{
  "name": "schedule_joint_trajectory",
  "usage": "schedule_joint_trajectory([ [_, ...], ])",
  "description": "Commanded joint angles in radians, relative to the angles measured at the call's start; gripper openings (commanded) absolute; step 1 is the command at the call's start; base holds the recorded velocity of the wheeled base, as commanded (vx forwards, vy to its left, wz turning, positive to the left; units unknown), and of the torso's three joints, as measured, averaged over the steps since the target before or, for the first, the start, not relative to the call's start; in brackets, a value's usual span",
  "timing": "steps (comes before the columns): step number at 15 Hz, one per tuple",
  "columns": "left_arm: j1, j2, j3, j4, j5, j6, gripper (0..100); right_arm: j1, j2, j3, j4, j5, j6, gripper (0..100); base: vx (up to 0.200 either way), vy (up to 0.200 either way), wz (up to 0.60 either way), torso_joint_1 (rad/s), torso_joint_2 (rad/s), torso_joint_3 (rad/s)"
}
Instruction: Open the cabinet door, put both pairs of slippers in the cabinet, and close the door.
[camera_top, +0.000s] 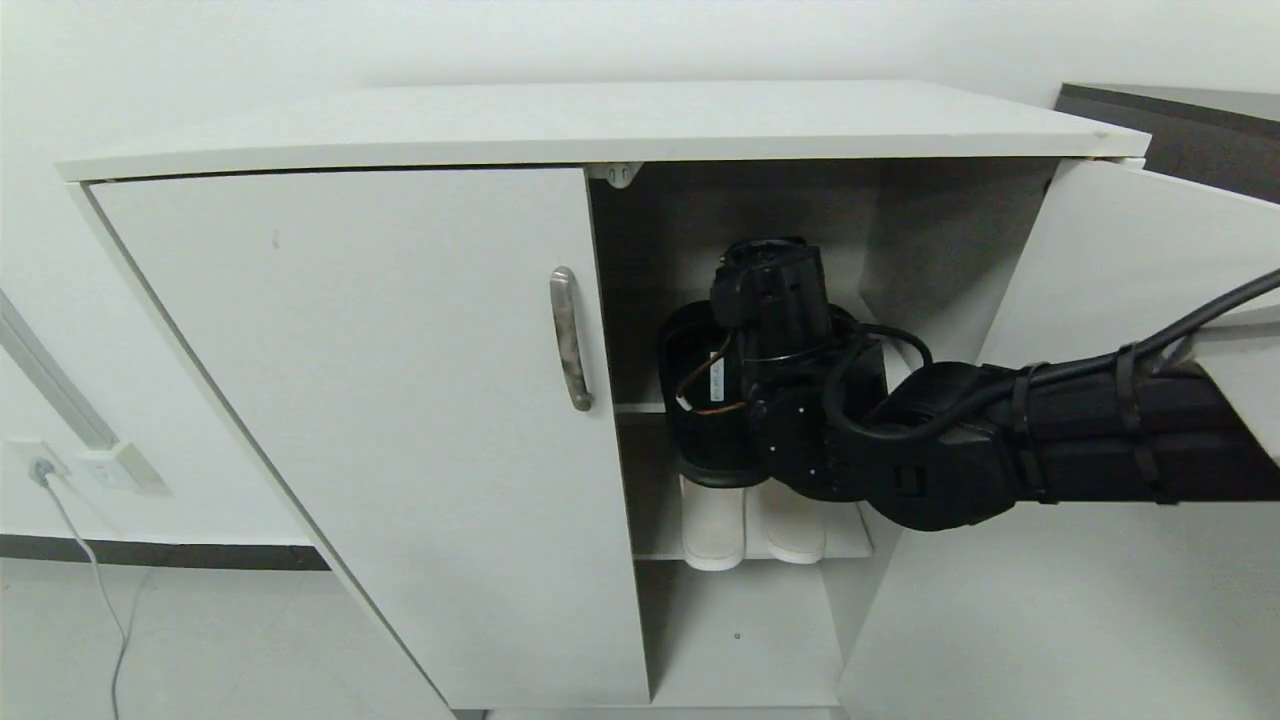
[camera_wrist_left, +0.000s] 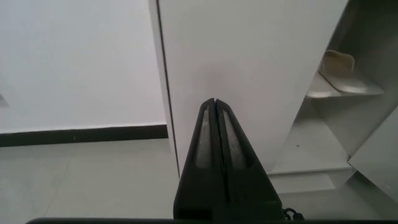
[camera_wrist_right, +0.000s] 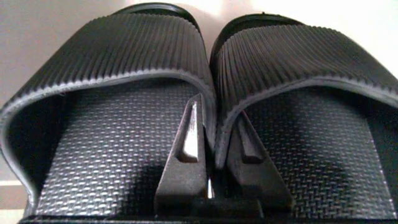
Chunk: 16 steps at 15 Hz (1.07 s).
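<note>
The white cabinet (camera_top: 600, 120) has its left door (camera_top: 380, 400) closed and its right door (camera_top: 1130, 250) swung open. My right arm is inside the opening at the upper shelf. There my right gripper (camera_wrist_right: 217, 146) is shut on the pair of black slippers (camera_wrist_right: 143, 81), pinching the inner strap edges of both together. The black slippers (camera_top: 690, 400) are held at the upper shelf's front. A pair of white slippers (camera_top: 712, 525) stands on the shelf below, also seen as white slippers (camera_wrist_left: 339, 62) from the left wrist. My left gripper (camera_wrist_left: 214, 102) is shut and empty, low before the closed door (camera_wrist_left: 249, 56).
A metal handle (camera_top: 568, 338) is on the closed door's right edge. The bottom compartment (camera_top: 740, 640) holds nothing. A wall socket with a cable (camera_top: 40, 465) is at the left near the floor. Dark furniture (camera_top: 1180, 120) stands behind the open door.
</note>
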Motion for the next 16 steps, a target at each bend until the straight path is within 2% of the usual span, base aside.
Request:
schedule_joint_trajectory([
  [1,0.0,0.001,-0.001,0.0,0.0,0.0,0,-0.001,0.007,-0.002,-0.003,0.001,-0.001,0,0.0,0.0,0.0,0.0,0.0,0.0],
  [5,0.0,0.001,-0.001,0.0,0.0,0.0,0,-0.029,0.023,-0.014,-0.003,0.013,-0.016,0,0.0,0.0,0.0,0.0,0.0,0.0],
  [11,0.0,0.001,-0.001,0.0,0.0,-0.002,0,-0.124,0.113,-0.186,0.048,0.077,-0.044,0,0.0,0.0,0.0,0.0,0.0,0.0],
  [16,0.0,0.001,-0.001,0.0,0.0,-0.002,0,-0.156,0.153,-0.325,0.138,0.107,-0.042,0,0.0,0.0,0.0,0.0,0.0,0.0],
])
